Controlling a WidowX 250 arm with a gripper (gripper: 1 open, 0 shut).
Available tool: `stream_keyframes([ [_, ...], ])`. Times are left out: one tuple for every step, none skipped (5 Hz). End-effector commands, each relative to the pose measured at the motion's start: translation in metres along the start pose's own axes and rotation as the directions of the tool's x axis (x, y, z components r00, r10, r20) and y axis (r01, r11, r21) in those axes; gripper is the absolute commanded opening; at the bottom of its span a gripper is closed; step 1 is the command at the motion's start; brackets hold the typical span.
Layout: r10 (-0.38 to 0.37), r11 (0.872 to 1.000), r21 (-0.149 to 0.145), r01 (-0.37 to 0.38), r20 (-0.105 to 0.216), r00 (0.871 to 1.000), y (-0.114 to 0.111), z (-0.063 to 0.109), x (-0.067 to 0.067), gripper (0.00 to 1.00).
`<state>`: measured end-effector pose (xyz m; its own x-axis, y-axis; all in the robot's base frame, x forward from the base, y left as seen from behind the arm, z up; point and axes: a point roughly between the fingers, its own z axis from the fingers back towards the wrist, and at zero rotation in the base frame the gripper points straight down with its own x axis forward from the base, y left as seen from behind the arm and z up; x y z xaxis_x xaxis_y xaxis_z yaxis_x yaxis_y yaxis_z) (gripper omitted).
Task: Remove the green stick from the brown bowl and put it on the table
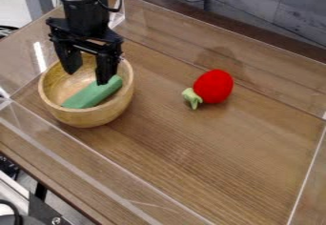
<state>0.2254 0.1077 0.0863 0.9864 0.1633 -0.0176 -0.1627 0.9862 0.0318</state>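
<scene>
The green stick (97,92) lies slanted inside the brown bowl (76,113), which stands at the left of the wood-grain table (216,153). My black gripper (84,65) points down over the bowl's far rim, its two fingers spread wide. One finger (106,69) stands just above the stick's upper end; the other hangs over the bowl's left side. Nothing is between the fingers. The bowl's far rim is partly hidden behind the gripper.
A red strawberry toy (212,87) with a small green stem lies right of the bowl. Low clear acrylic walls (152,195) edge the table on all sides. Bare wood stretches in front and to the right.
</scene>
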Motion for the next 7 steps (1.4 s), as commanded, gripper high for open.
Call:
stream_keyframes([
  [0.071,0.997,0.011,-0.072,0.026,0.997,-0.004,-0.006,0.005,1.0],
  [0.126,0.992,0.015,-0.127,0.03,0.992,-0.012,-0.022,0.008,1.0],
  [0.11,0.994,0.017,-0.11,0.036,0.993,0.004,-0.029,0.011,1.0],
  [0.098,0.995,0.014,-0.099,0.038,0.994,0.02,-0.033,0.013,1.0],
  [0.105,0.994,0.011,-0.105,0.042,0.994,0.019,-0.031,0.017,1.0],
  [0.108,0.994,0.006,-0.109,0.044,0.993,0.014,-0.029,0.02,1.0],
  [0.162,0.987,0.005,-0.162,0.042,0.986,0.027,-0.035,0.022,1.0],
])
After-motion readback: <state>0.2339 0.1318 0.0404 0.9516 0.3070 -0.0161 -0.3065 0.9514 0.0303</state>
